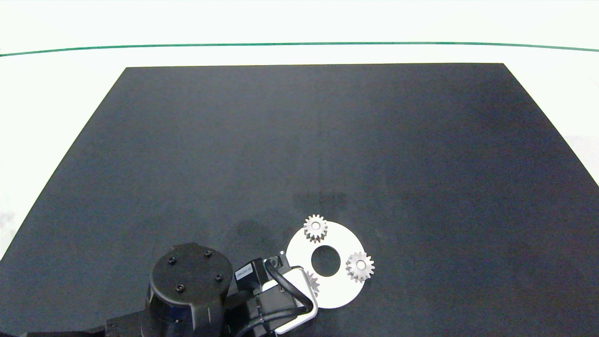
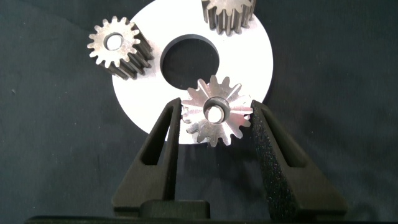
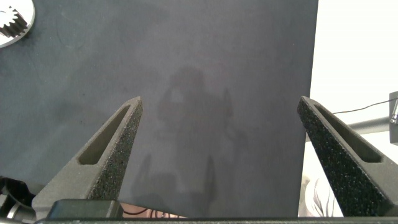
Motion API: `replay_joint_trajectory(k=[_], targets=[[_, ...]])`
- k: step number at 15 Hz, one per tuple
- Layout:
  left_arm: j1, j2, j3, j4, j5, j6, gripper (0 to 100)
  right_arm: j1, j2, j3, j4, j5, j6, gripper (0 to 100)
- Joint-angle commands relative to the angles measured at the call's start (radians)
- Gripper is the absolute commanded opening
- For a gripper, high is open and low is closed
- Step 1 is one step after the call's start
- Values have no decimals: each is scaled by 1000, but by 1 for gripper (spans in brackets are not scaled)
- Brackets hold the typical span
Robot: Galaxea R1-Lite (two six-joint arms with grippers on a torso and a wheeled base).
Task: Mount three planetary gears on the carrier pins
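Observation:
The white carrier disc (image 1: 338,244) lies on the black mat near the front edge. Two planetary gears (image 1: 316,228) (image 1: 360,267) sit on carrier pins, whose light tops show in their centre holes. The third gear (image 1: 312,282) is half hidden under my left wrist. In the left wrist view, my left gripper (image 2: 214,115) is shut on this gear (image 2: 227,126), both fingers against its teeth, over the disc (image 2: 249,56). A pin (image 2: 214,114) shows through its hole. The other two gears (image 2: 118,46) (image 2: 230,15) stand beyond. My right gripper (image 3: 221,109) is open above bare mat.
The black mat (image 1: 299,150) covers most of the white table. In the right wrist view the mat's edge (image 3: 314,93) runs beside the gripper, and a gear on the disc (image 3: 12,22) shows in one corner. The right arm is outside the head view.

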Motion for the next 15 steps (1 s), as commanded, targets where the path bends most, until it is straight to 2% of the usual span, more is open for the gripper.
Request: replay_joint_trajectory(k=[1, 2, 9, 11, 12, 13, 14, 15], targets=[[-2, 2, 7, -3, 0, 2, 16, 0, 1, 0, 3, -2, -3, 100], [-2, 2, 5, -3, 0, 1, 100, 0, 1, 0, 3, -2, -3, 100], [-2, 2, -2, -9, 0, -1, 100, 6, 1, -1, 3, -2, -1, 100], [13, -55, 1, -3, 0, -16, 100, 6, 1, 0, 3, -2, 0, 100], [65, -148, -1, 9, 2, -31, 100, 0, 3, 0, 3, -2, 3, 100], [143, -234, -2, 43, 2, -31, 100, -8, 6, 2, 3, -4, 17, 100], [260, -336, -19, 112, 3, -31, 100, -31, 12, 0, 3, -9, 49, 100], [364, -400, -34, 167, 3, -31, 100, -54, 20, 0, 2, -9, 60, 100]])
